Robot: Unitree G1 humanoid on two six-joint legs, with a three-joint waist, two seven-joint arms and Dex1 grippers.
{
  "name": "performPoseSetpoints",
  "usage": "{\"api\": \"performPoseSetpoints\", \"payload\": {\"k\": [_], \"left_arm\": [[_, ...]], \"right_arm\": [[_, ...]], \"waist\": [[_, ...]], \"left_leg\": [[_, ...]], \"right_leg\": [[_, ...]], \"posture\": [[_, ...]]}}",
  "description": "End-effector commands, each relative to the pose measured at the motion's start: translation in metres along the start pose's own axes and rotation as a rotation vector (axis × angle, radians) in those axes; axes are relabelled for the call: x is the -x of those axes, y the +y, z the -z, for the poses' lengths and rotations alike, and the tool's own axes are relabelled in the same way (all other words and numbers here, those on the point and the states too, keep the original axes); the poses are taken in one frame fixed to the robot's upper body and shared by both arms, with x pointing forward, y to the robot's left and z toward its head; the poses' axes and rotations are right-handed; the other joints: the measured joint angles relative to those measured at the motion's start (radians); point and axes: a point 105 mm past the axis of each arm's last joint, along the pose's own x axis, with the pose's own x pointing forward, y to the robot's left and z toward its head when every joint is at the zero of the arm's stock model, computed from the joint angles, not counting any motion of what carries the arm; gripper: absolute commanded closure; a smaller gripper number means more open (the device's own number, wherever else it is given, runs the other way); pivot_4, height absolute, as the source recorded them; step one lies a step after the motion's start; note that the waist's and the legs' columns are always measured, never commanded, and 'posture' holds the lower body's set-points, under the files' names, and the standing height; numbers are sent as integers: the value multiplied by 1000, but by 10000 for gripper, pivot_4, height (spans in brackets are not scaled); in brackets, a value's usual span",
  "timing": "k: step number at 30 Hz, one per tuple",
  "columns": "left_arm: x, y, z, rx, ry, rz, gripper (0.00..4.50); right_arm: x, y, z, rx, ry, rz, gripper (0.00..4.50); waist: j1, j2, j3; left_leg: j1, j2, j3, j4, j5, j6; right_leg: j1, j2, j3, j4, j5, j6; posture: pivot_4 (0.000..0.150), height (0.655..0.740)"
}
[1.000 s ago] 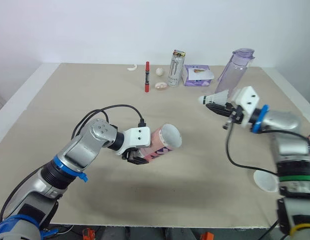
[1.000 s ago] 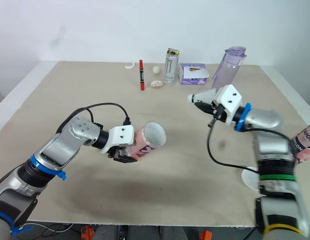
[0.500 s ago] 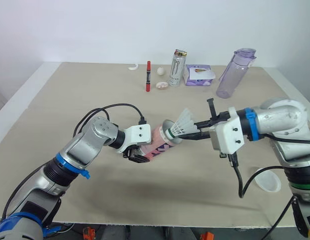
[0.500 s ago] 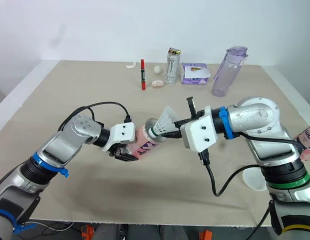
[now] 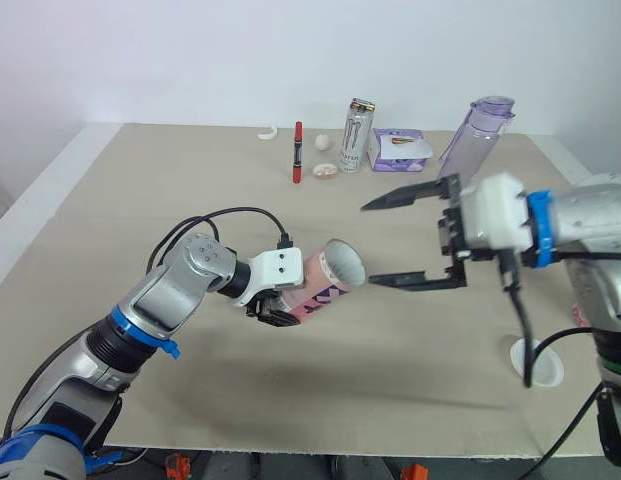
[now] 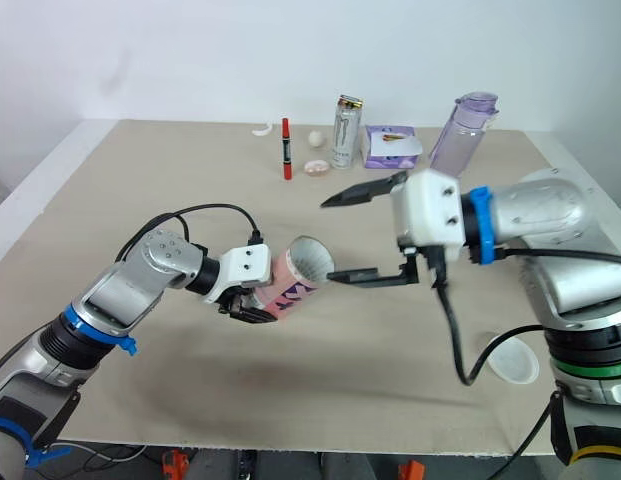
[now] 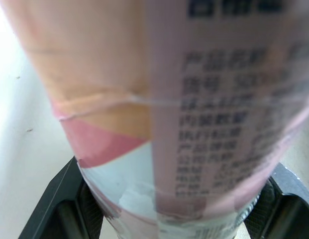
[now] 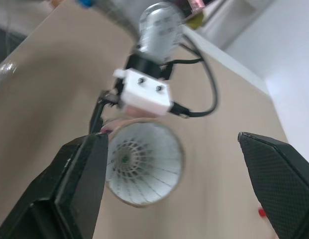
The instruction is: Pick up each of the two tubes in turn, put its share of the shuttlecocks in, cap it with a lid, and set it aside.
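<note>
Pink, orange and white tube [image 5: 323, 287]; white shuttlecock [image 8: 139, 168].
</note>
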Motion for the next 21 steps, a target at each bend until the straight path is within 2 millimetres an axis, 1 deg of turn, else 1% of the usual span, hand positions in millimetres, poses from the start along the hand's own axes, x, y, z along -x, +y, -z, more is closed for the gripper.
{"api": "performPoseSetpoints", "payload": {"k": [1,3,5,6,7,8,9,10,11,16,21], "left_arm": [[-2,5,9,2,57,-24,13615],[-2,5,8,0,56,-22,13615],[-2,5,7,-2,56,-20,13615],[-3,5,7,-4,57,-20,13615],[-3,5,8,-5,58,-20,13615],[-3,5,8,-6,58,-20,13615],[-3,5,7,-6,58,-20,13615],[-4,5,7,-7,57,-20,13615],[-4,5,7,-6,57,-20,13615],[-5,6,7,-8,55,-26,13615],[-6,6,7,-9,53,-28,13615]], "right_arm": [[-17,-6,5,62,93,-20,7437],[-24,-4,6,92,120,-49,13692],[-37,-4,11,151,165,-92,27480],[-43,-4,14,173,183,-109,27480],[-48,-3,17,189,197,-125,31839],[-51,-2,19,204,209,-143,34033],[-58,-1,20,217,212,-162,40272],[-62,-1,20,227,213,-175,42752],[-66,0,21,243,224,-193,43948],[-76,8,35,286,306,-289,43948],[-107,19,56,312,389,-399,43948]], "waist": [[0,0,0],[-1,1,0],[1,0,0],[2,1,0],[1,0,0],[0,0,0],[0,0,0],[1,0,0],[1,0,0],[2,0,0],[1,1,0]], "left_leg": [[0,0,0,0,0,0],[0,0,0,0,0,0],[-1,0,0,0,0,0],[-1,0,0,0,0,0],[-2,0,1,0,0,0],[-3,-1,1,1,0,0],[-3,-1,1,1,0,0],[-3,-1,1,1,0,0],[-4,-1,0,1,0,0],[-5,-1,-1,1,0,0],[-6,-1,-1,2,0,0]], "right_leg": [[0,0,0,0,0,0],[0,0,0,0,0,0],[-1,0,0,0,0,0],[-1,0,0,0,0,0],[-2,0,0,0,0,1],[-2,-1,0,0,-1,2],[-2,0,0,-1,-1,2],[-2,0,0,0,-1,2],[-2,0,-1,0,-1,2],[-3,0,-1,0,-1,2],[-3,0,-1,0,-1,2]], "posture": [[1500,7400],[1500,7400],[1500,7400],[1500,7400],[1500,7400],[1500,7400],[1500,7400],[1500,7400],[1500,7400],[1500,7400],[1500,7400]]}}
